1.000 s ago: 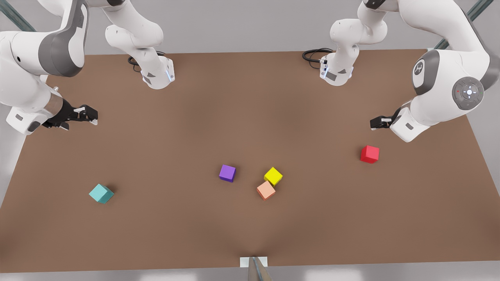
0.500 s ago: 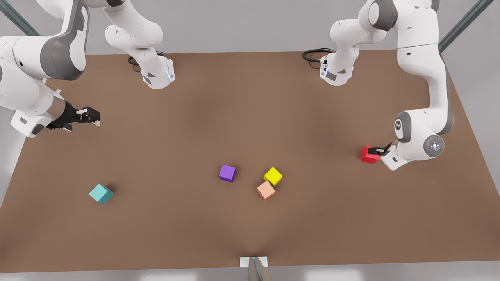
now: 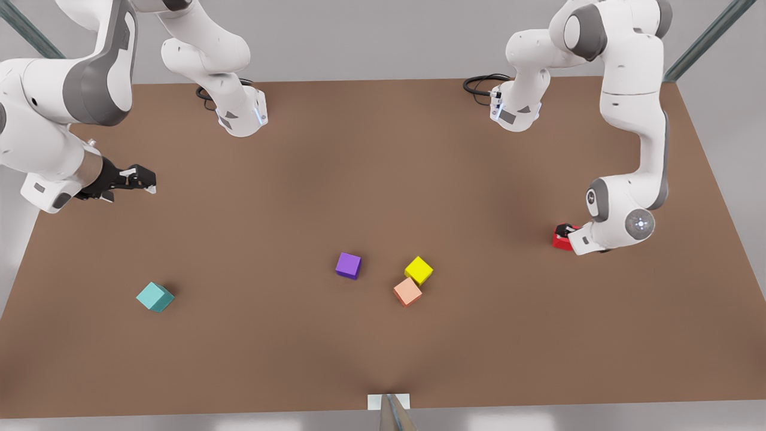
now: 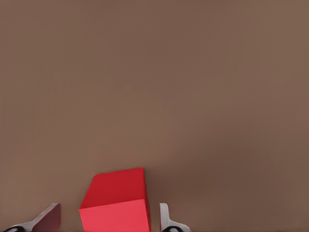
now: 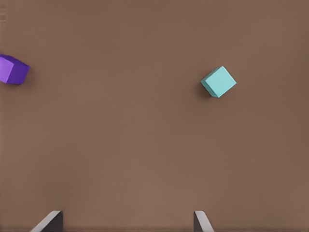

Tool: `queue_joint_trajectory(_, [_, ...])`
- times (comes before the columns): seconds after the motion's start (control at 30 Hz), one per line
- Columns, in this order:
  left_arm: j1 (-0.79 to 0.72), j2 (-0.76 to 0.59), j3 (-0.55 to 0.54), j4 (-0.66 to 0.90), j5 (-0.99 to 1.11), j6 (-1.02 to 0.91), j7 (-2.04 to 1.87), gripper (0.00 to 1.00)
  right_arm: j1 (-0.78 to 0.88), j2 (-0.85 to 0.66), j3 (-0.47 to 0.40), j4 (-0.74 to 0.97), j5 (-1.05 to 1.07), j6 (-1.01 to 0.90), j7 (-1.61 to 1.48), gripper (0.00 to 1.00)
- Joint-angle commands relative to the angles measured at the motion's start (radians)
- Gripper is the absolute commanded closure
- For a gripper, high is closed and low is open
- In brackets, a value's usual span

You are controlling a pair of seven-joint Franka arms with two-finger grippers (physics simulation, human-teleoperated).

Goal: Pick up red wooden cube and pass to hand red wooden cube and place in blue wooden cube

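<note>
I'm seeing my left hand [image 3: 562, 233] straddling the red cube [image 3: 559, 240] on the worktop [image 3: 383, 179] — fingers [image 4: 166, 220] spread, not gripping, right hand [image 3: 143, 179] waiting open, hanging well apart from the teal cube [image 3: 155, 297].

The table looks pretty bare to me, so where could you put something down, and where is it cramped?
Most of the table is free: the broad stretch between the two arm bases and the purple cube, and the strip between the blue wooden cube and that purple one. It is crowded where the yellow cube and salmon cube touch, and around the red wooden cube under the left tool.
</note>
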Motion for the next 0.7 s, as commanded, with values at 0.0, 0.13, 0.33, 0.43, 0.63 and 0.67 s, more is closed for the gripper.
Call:
queue_joint_trajectory(0.0, [0.000, 0.007, 0.000, -0.003, 0.001, 0.050, 0.064, 0.00, -0.001, 0.000, -0.001, -0.002, 0.005, -0.001, -0.005, 0.00])
queue_joint_trajectory(0.13, [0.002, 0.027, 0.000, -0.005, 0.001, 0.040, -0.118, 0.00, -0.001, 0.002, -0.001, 0.000, 0.005, -0.001, -0.009, 0.00])
queue_joint_trajectory(0.33, [0.000, 0.064, 0.000, -0.008, 0.000, 0.045, -0.147, 0.00, -0.001, 0.002, -0.001, -0.002, 0.006, -0.001, -0.011, 0.00])
queue_joint_trajectory(0.43, [0.000, 0.073, 0.000, -0.008, 0.000, 0.039, -0.146, 0.00, -0.001, 0.002, -0.001, -0.003, 0.006, -0.001, -0.012, 0.00])
queue_joint_trajectory(0.63, [0.002, 0.087, 0.000, -0.009, 0.000, 0.037, -0.146, 0.00, -0.001, 0.002, -0.001, -0.010, 0.006, -0.001, -0.012, 0.00])
queue_joint_trajectory(0.67, [0.003, 0.090, 0.000, -0.009, 0.000, 0.037, -0.146, 0.03, -0.001, 0.003, -0.001, -0.010, 0.006, -0.001, -0.012, 0.00])
